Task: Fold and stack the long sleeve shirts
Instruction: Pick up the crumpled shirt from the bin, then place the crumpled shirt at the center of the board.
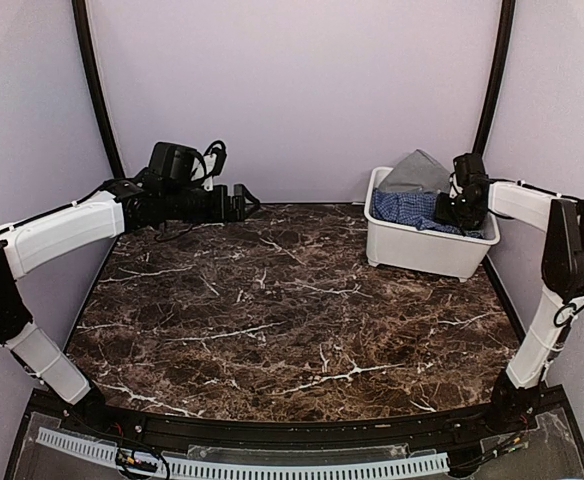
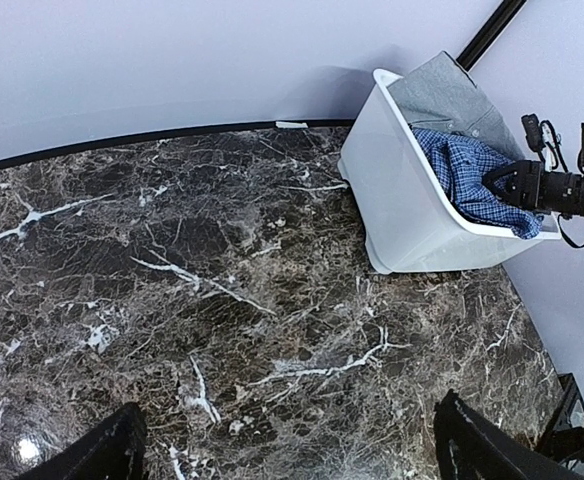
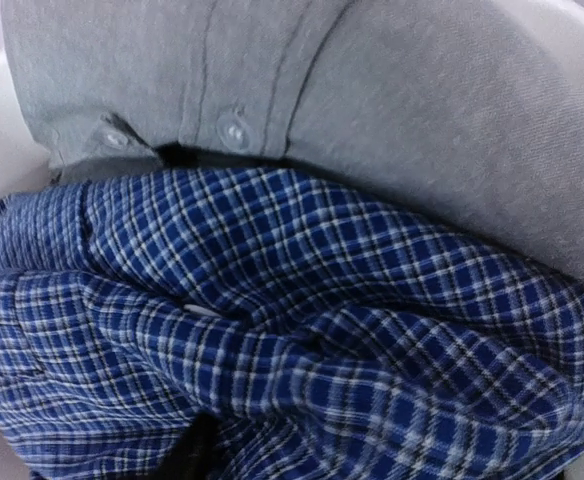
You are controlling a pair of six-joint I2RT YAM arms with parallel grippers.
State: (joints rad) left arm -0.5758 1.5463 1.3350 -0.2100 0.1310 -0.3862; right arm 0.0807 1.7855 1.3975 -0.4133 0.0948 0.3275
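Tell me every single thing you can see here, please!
Grey shirt: one, grey, in the bin, far side, poking over the rim.
Checked shirt: one, blue and white, in the bin, nearer the arms.
Bin: one, white, table's far right.
Table: one, dark brown marble, white veins.
Poles: two, black, back corners.
Left gripper: one, black, open, above the table's far left.
Right gripper: one, black, at the checked shirt in the bin; open or shut unclear.
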